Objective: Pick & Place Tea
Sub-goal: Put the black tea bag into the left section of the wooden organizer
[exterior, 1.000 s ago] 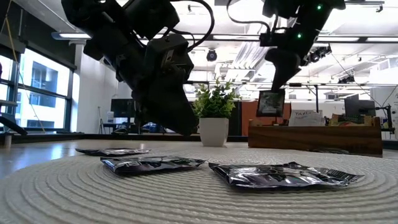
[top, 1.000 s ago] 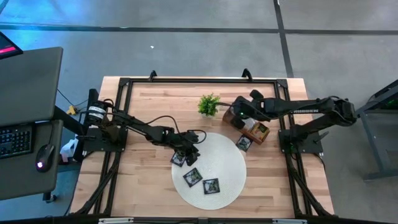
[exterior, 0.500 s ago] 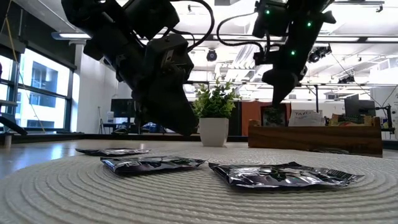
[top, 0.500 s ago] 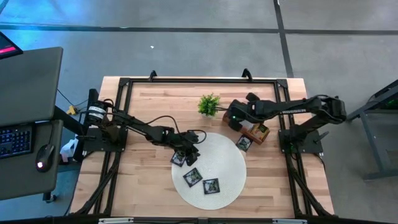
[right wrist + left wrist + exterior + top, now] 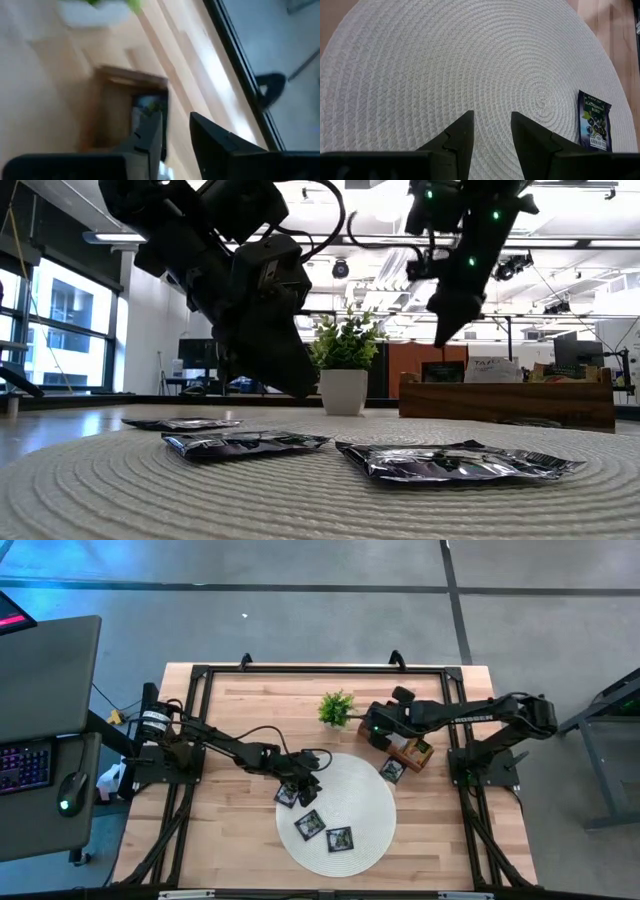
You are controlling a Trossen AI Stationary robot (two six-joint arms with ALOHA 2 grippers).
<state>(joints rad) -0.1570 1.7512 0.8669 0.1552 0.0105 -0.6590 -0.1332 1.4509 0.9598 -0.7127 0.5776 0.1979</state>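
Note:
Three black tea sachets (image 5: pixel 287 796), (image 5: pixel 309 824), (image 5: pixel 339 838) lie flat on the round white mat (image 5: pixel 350 790). A fourth sachet (image 5: pixel 392 770) lies at the mat's right edge. My left gripper (image 5: pixel 308 780) hovers low over the mat's left part, open and empty; in its wrist view (image 5: pixel 492 116) one sachet (image 5: pixel 594 122) lies off to the side. My right gripper (image 5: pixel 448 330) is open just above the left end of the brown wooden tray (image 5: pixel 505 402). A black sachet (image 5: pixel 441 372) stands on edge in the tray below it.
A small green potted plant (image 5: pixel 337 708) stands close to the tray's left end, beside my right gripper (image 5: pixel 378 730). More sachets sit in the tray's right part (image 5: pixel 420 750). A black frame (image 5: pixel 200 675) runs along the table's edges. Bare wood lies left of the mat.
My right gripper has come down toward the tray's left end with a black sachet hanging below it. The sachet now stands in the tray, apart from the fingers, which sit a little higher than half a second ago.

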